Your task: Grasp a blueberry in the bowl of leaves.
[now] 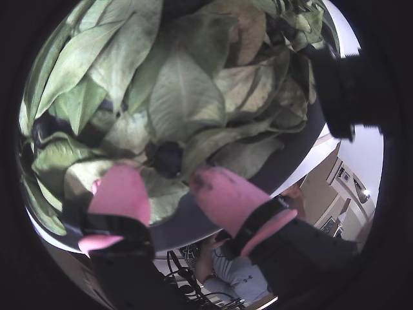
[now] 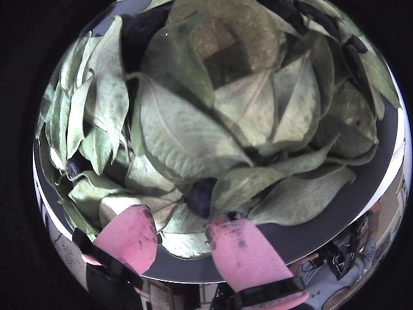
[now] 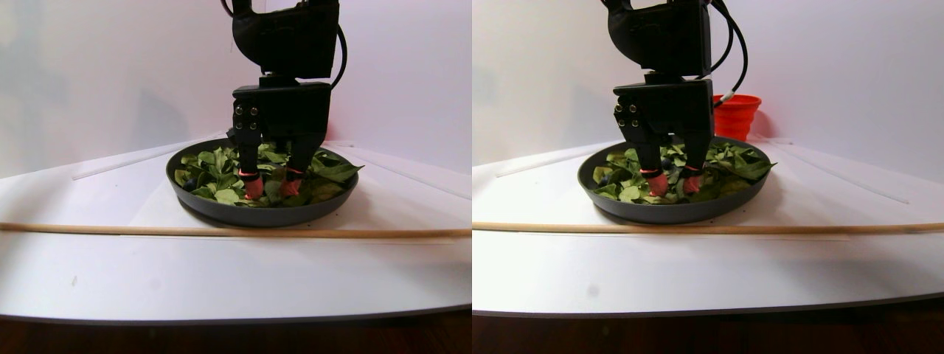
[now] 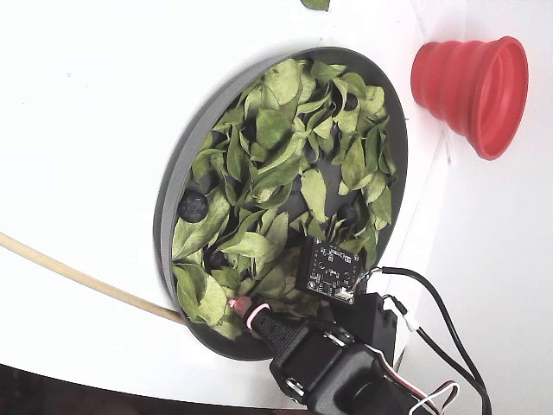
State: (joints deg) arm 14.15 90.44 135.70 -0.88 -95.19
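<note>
End effector state: Your end effector (image 1: 166,194) stands open at a moderate gap and holds nothing; its pink fingertips (image 2: 126,236) sit low among the leaves (image 2: 193,129).
Target location: The blueberry (image 1: 168,157) lies half buried in the leaves near the rim of the bowl (image 4: 173,186), just ahead of the gap between the two fingertips in both wrist views.
Other berries: Further dark berries show in the fixed view, one near the bowl's left rim (image 4: 193,206). Treat the one between the fingertips as yours.
Handling: Judge the berry small, round, light, soft and thin-skinned. It will likely roll or slip from a skewed pinch and bruise under hard pressure.
Grip point: Take it across its widest part, one pad on each side.
Leaves: They are thin and limp. Expect one to fold between pad and berry.
Surroundings: The red cup (image 4: 471,82) stands on the tabletop (image 3: 221,273), well apart from the target.
</note>
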